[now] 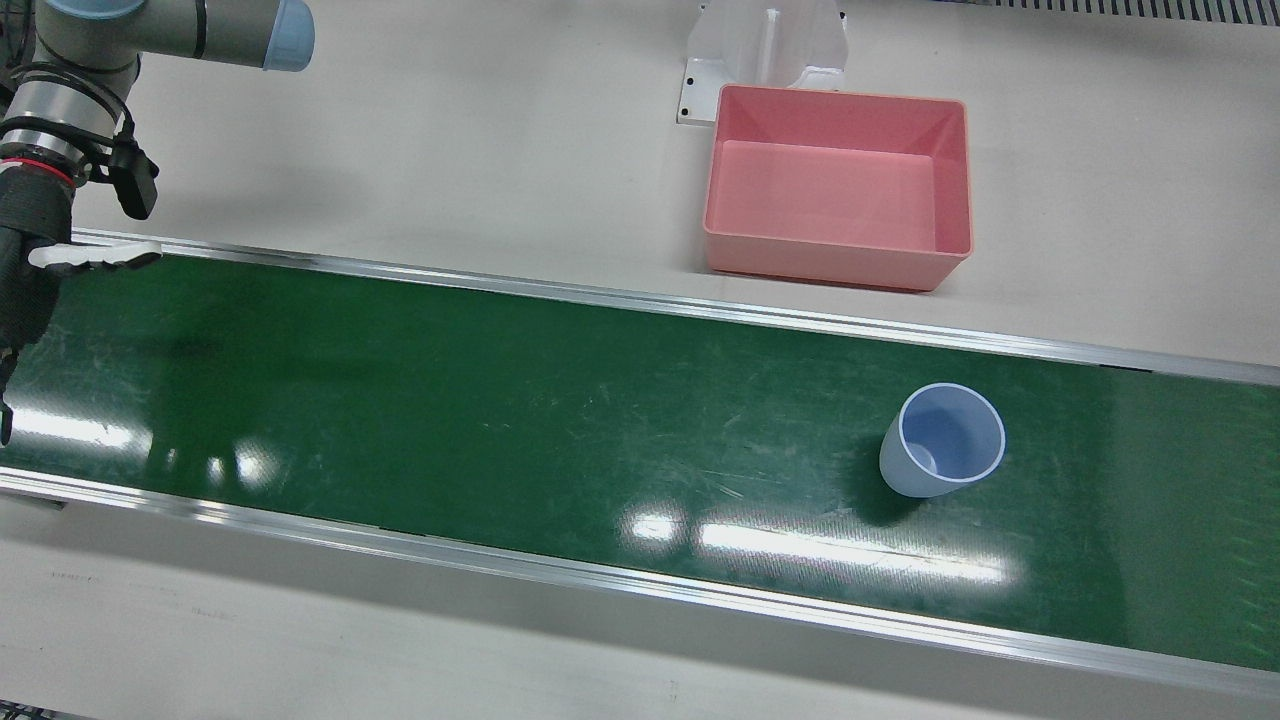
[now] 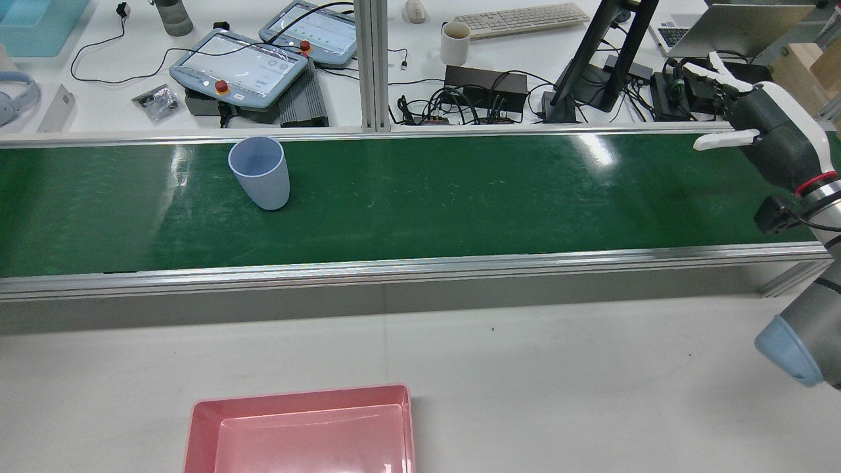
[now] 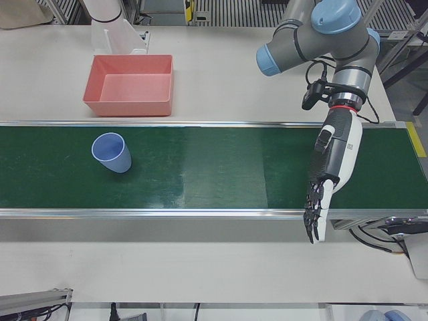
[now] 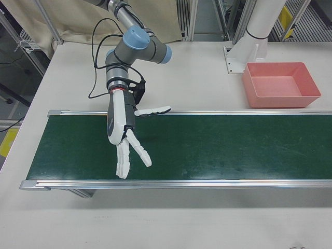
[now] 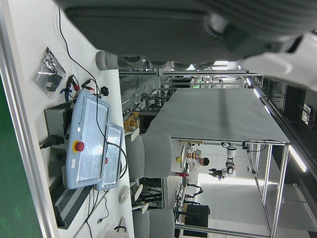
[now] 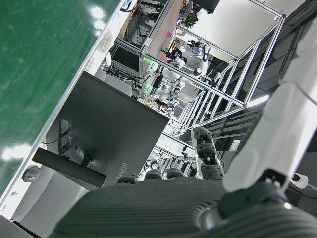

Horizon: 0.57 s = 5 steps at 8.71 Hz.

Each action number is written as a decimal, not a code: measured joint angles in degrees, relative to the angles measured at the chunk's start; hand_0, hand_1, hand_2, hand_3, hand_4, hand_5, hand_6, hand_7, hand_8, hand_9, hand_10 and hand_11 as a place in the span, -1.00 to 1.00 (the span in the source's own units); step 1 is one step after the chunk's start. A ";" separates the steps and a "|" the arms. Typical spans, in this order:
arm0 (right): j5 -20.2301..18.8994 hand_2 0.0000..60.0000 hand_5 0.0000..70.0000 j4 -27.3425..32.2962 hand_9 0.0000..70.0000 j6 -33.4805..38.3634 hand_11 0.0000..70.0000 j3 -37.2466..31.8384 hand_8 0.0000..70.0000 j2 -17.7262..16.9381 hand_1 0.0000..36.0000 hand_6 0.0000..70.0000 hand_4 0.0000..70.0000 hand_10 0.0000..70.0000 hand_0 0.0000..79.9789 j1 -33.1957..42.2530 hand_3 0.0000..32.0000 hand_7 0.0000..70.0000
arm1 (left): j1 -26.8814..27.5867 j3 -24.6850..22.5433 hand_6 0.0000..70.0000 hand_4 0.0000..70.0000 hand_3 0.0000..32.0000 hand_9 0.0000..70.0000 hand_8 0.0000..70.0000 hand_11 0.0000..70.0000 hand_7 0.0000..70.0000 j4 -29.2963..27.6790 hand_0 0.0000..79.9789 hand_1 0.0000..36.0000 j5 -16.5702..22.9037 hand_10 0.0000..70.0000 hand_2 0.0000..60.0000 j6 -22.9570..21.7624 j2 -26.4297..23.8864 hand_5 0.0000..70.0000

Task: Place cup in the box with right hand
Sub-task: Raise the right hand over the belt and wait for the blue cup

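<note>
A light blue cup (image 1: pixel 942 440) (image 2: pixel 259 172) (image 3: pixel 112 152) stands upright and empty on the green belt (image 1: pixel 500 400). Behind the belt on the pale table sits the pink box (image 1: pixel 830 265) (image 2: pixel 197 427) (image 3: pixel 127 105) (image 4: pixel 282 101), with nothing in it. My right hand (image 1: pixel 25 280) (image 2: pixel 769 138) (image 4: pixel 122 132) hovers over the belt's far end, well away from the cup, open with fingers spread and holding nothing. Near the opposite end of the belt my left hand (image 3: pixel 332 164) hangs, also open with fingers stretched out, some way from the cup.
Aluminium rails (image 1: pixel 640 300) edge the belt on both sides. A white arm pedestal (image 1: pixel 765 45) stands right behind the box. Beyond the belt are two teach pendants (image 2: pixel 240 66), a mug (image 2: pixel 455 43), cables and a monitor stand (image 2: pixel 608 59).
</note>
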 measured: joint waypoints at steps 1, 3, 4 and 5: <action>0.01 -1.00 -0.92 0.13 -1.00 0.02 -1.00 0.00 -1.00 0.02 -0.44 -1.00 -1.00 -1.00 0.16 -0.03 -1.00 -1.00 | 0.00 -0.02 -1.00 -1.00 -1.00 -1.00 -1.00 -1.00 -1.00 0.00 -1.00 -1.00 -0.01 -1.00 -1.00 0.00 0.00 -1.00; 0.10 -1.00 -0.92 0.31 -1.00 0.39 -1.00 0.04 -1.00 0.09 -0.44 -1.00 -1.00 -1.00 0.15 -0.08 -1.00 -1.00 | 0.00 -0.05 -1.00 -1.00 -1.00 -1.00 -1.00 -1.00 -1.00 0.03 -1.00 -1.00 -0.02 -1.00 -1.00 0.00 0.00 -1.00; 0.14 -1.00 -0.92 0.33 -1.00 1.09 -1.00 0.10 -1.00 0.11 -0.43 -1.00 -1.00 -1.00 0.14 -0.08 -1.00 -1.00 | 0.02 -0.06 -1.00 -1.00 -1.00 -1.00 -1.00 -1.00 -1.00 0.04 -1.00 -1.00 -0.02 -1.00 -1.00 0.00 0.00 -1.00; 0.17 -0.98 -0.92 0.33 -1.00 1.85 -1.00 0.08 -1.00 0.12 -0.42 -1.00 -1.00 -1.00 0.14 -0.06 -1.00 -1.00 | 0.02 -0.06 -1.00 -1.00 -1.00 -1.00 -1.00 -1.00 -1.00 0.04 -1.00 -1.00 -0.02 -1.00 -1.00 0.00 0.00 -1.00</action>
